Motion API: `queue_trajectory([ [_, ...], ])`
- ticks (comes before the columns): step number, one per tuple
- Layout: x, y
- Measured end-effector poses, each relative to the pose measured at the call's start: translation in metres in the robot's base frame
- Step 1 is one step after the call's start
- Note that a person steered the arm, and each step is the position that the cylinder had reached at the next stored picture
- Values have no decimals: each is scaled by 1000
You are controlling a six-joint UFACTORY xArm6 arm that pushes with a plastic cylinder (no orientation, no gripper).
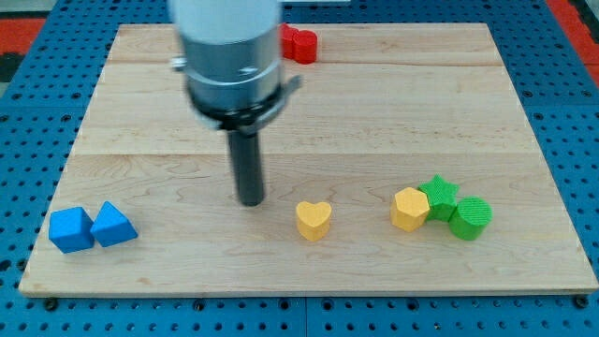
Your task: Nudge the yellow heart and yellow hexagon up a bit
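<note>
My tip (251,200) left of yellow heart (314,220), apart

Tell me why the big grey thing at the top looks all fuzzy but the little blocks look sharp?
In the camera view, the arm's grey housing is blurred, probably because it sits closer to the lens or is moving; my tip, the yellow heart and yellow hexagon are fairly crisp, with soft, short shadows on the wooden board and no strong glare.

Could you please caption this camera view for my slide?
My tip rests left of the yellow heart block; the yellow hexagon block sits farther right.
</note>
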State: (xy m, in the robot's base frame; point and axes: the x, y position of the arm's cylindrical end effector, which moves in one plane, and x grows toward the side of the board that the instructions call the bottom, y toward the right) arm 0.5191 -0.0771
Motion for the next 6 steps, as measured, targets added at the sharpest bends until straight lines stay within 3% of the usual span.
queue_trajectory([
  [1, 15, 37],
  [2, 15, 119],
  [3, 15, 134],
  [4, 34, 85],
  [5, 69, 110],
  [6, 69, 171],
])
